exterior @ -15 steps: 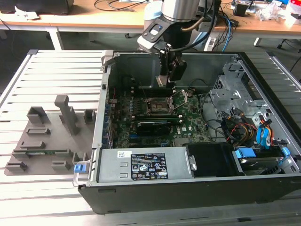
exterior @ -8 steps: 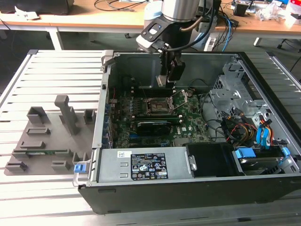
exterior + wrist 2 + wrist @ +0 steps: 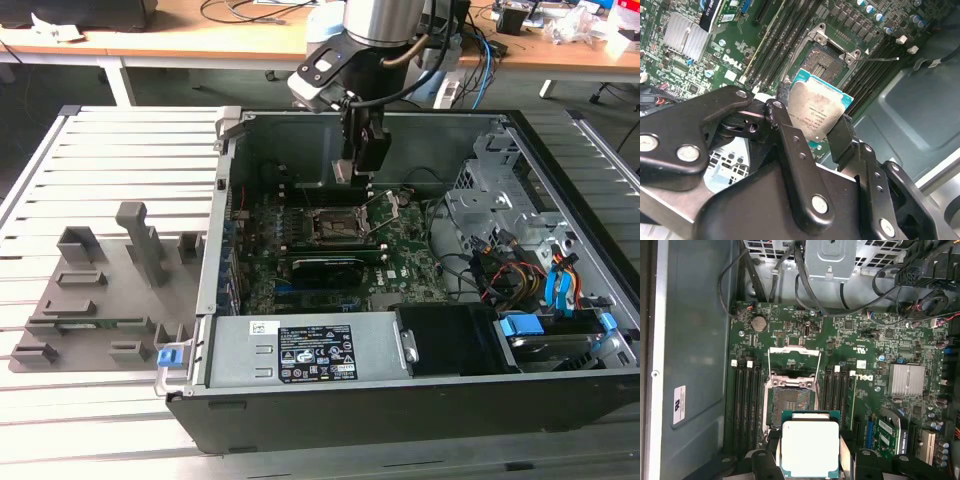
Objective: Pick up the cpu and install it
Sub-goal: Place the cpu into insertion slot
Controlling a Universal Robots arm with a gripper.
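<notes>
The tool (image 3: 362, 168) is gripping the cpu (image 3: 810, 447), with its two fingers clenched on opposite edges of the chip and the pale metal top facing the wrist cameras. The cpu is hanging in the air inside the computer case (image 3: 400, 405), above the motherboard (image 3: 400, 260). It is near the socket (image 3: 790, 405), offset from it and not touching it. The step in hand is the carry to the socket: the pick-up is done and the seating is not yet done.

In both wrist views the socket is standing open, with its metal frame (image 3: 794, 352) swung up and the contact field lying exposed. Judged from these views, seating is calling for the chip to be centred over the socket, squared to its edges and kept level.

The case is lying on its side on the table (image 3: 120, 140). It is holding the motherboard, a power supply (image 3: 300, 355), drive cages (image 3: 480, 200) and cable bundles (image 3: 500, 270). A grey holder tray (image 3: 100, 290) is sitting on the table at the exterior view's left, apart from the case.
</notes>
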